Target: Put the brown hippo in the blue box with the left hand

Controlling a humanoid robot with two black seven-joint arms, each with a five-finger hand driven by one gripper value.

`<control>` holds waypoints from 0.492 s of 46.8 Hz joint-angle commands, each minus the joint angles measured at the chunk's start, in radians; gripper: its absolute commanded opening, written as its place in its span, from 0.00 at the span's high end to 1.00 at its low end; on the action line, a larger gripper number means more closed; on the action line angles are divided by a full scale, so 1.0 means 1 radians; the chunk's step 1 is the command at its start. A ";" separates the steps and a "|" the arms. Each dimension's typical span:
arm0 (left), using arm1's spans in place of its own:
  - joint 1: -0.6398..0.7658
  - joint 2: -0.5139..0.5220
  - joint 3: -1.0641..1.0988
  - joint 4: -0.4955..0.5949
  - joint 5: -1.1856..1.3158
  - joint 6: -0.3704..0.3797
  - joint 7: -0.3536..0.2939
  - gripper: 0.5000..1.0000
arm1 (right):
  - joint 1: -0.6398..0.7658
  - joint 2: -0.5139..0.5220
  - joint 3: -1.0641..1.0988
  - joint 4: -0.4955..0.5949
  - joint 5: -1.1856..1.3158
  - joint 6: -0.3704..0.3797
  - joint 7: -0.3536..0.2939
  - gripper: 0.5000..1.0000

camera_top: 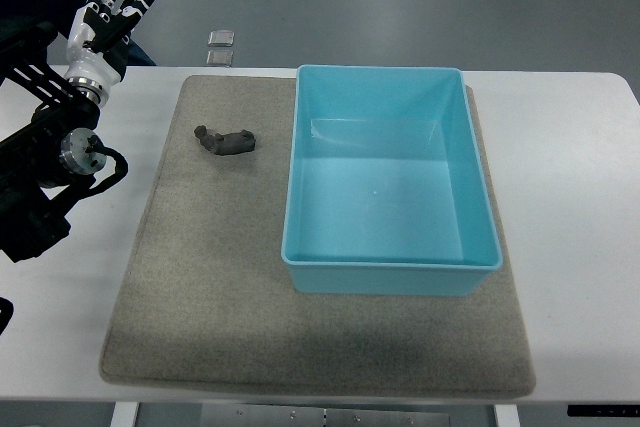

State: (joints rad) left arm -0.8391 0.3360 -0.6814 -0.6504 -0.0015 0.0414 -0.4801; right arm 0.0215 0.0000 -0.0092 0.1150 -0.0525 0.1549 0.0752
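Observation:
A small dark brown hippo (225, 139) lies on the grey mat (200, 277), just left of the blue box (390, 279). The box is a light blue rectangular bin with nothing inside it. My left hand (108, 15) is raised at the far left corner of the table, well up and left of the hippo. Its fingers are spread and hold nothing. The black left arm runs down the picture's left edge.
The mat lies on a white table (570, 147). Two small grey squares (221, 46) sit on the floor beyond the table's far edge. Chair casters show at the top right.

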 commanded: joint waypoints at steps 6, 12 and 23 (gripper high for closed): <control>0.000 0.000 0.000 0.000 0.000 0.000 0.006 0.01 | 0.000 0.000 0.000 0.000 0.000 0.000 0.000 0.13; 0.000 0.000 -0.001 0.002 0.000 0.000 0.005 0.01 | 0.000 0.000 0.000 0.000 0.000 0.000 0.000 0.13; -0.002 0.000 -0.001 0.002 0.000 -0.002 0.005 0.01 | 0.000 0.000 0.000 0.000 0.000 0.000 0.000 0.13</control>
State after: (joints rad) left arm -0.8405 0.3360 -0.6825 -0.6499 -0.0015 0.0409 -0.4755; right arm 0.0215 0.0000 -0.0092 0.1150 -0.0525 0.1549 0.0752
